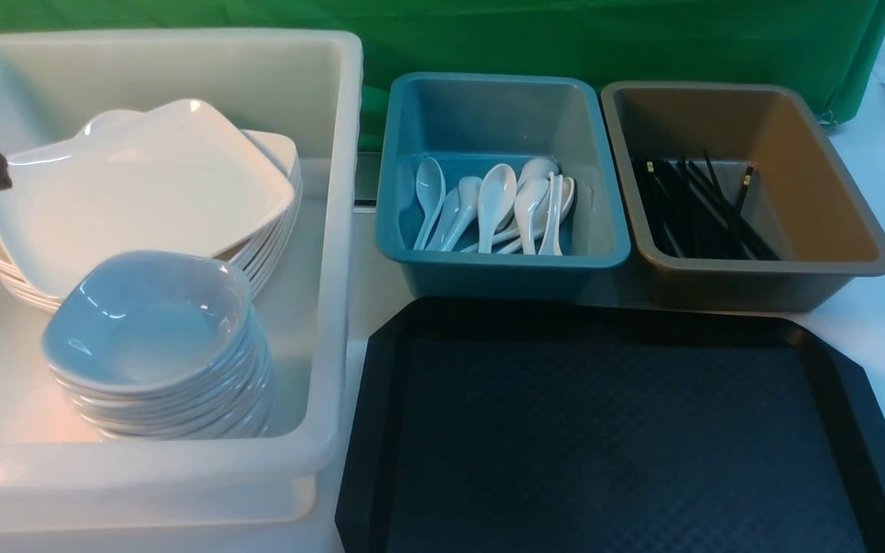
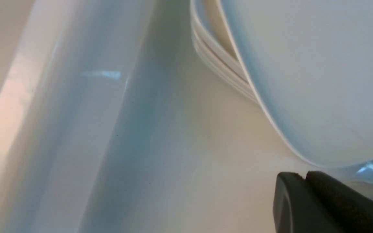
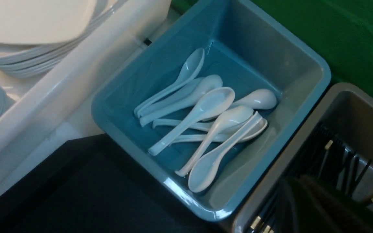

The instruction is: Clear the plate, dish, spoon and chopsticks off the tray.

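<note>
— Where's the plate (image 1: pixel 143 184)?
— Tilted atop its stack (image 1: pixel 270 257) in the white bin (image 1: pixel 346 230). The left gripper (image 2: pixel 304 181) is clenched at its edge (pinching the rim or not, I can't tell).
— And the tray (image 1: pixel 381 430)?
— Bare. Spoons (image 1: pixel 498 203) lie in the blue bin (image 1: pixel 504 265), chopsticks (image 1: pixel 700 207) in the brown bin (image 1: pixel 765 268); the right gripper (image 3: pixel 306 210) hangs clenched high up, away from it.
— Last step, then?
— I'd judge so. Next, settle the plate flat and lift clear without dragging it.

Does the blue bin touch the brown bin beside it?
Touching. In the right wrist view the rim of the blue bin lies against the brown bin, no gap showing.
</note>
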Tool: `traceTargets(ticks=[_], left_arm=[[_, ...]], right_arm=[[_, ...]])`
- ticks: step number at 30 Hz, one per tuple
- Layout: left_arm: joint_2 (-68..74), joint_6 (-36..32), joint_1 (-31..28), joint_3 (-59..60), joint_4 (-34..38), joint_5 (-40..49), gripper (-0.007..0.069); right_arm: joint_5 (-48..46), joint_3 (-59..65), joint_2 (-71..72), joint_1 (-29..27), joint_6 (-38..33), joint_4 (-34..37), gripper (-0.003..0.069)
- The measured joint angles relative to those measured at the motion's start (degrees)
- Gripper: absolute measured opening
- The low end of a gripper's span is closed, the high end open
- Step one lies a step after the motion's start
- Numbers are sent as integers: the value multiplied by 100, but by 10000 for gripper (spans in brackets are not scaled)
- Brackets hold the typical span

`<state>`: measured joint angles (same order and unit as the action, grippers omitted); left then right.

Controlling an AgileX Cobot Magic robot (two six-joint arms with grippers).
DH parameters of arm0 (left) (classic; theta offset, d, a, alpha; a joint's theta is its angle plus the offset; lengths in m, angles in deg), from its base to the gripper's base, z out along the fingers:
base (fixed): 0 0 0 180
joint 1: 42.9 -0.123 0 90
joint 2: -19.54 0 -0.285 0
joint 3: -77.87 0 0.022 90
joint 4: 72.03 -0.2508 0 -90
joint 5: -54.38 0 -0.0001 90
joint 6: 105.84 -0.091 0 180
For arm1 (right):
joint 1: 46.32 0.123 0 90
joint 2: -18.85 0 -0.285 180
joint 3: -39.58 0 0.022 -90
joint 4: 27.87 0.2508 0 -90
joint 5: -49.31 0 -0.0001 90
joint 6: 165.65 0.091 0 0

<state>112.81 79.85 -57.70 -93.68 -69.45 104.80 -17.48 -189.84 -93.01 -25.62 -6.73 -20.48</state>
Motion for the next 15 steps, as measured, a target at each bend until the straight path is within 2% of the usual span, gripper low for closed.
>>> traceTargets(ticks=[10,13,15], left_arm=[[1235,-165,-12,-7,448,-593,17],[1362,-528,-12,-7,834,-655,17],[1399,-1218,-6,-7,1556,-695,17]], right_arm=[[6,0,-7,0,-145,113,29],[18,0,-7,0,-158,134,29],[37,0,-7,0,-163,139,29]])
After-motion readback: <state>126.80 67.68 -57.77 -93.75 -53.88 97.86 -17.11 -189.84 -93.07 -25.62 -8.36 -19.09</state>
